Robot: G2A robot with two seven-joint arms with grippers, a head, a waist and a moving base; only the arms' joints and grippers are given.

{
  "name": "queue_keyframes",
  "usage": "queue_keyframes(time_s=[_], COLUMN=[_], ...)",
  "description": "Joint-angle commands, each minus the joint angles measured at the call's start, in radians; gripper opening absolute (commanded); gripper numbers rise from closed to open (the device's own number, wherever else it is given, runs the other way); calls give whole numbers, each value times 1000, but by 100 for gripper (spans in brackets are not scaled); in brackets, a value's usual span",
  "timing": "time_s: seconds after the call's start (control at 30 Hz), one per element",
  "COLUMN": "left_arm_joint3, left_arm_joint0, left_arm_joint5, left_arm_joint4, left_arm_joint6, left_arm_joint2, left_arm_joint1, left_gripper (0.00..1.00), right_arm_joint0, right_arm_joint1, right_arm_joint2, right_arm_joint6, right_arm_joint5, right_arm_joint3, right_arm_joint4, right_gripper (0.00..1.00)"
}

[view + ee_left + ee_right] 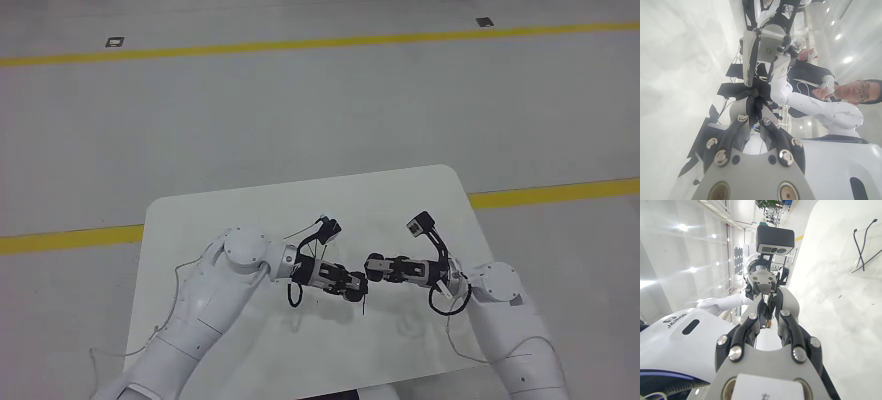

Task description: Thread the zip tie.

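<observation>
Currently both arms meet tip to tip above the middle of the counter (240, 215). My left pincer (753, 101) is drawn together, clamped on the black zip tie (364, 303), whose loose end hangs down toward the counter. My right pincer (769, 303) faces it, right at the tie; whether it grips, I cannot tell. Spare ties (860, 255) lie crossed on a clear tray (873, 236), well apart.

Glossy white rounded arm shells (235, 262) fill the lower frame, with black wrist segments (320, 272) and a black cable loop (450, 303). The left gripper (753, 98) has a grey metal palm plate (753, 174), black linkage bars (728, 136) and silver screws (721, 157).
</observation>
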Motion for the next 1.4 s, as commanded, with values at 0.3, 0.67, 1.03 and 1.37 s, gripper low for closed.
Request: queue_keyframes(time_s=[0.3,0.67,1.03,1.37], left_arm_joint3=[5,2,-45,-102], left_arm_joint0=[-13,-22,14,78], left_arm_joint5=[-6,-1,-81,-144], left_arm_joint4=[-20,-31,-61,-55], left_arm_joint6=[20,39,182,286], left_arm_joint2=[34,57,23,-17], left_arm_joint1=[14,31,53,75], left_gripper=[0,0,100,100], right_arm_joint0=[4,-7,-47,-85], right_arm_joint1=[-2,-1,-8,-17], right_arm_joint2=[-9,-8,19,23], right_arm_joint6=[4,-6,-135,-312], right_arm_joint5=[0,0,0,0], right_arm_joint3=[6,4,-4,-28], right_arm_joint4=[-13,-26,11,-26], right_gripper=[8,0,0,0])
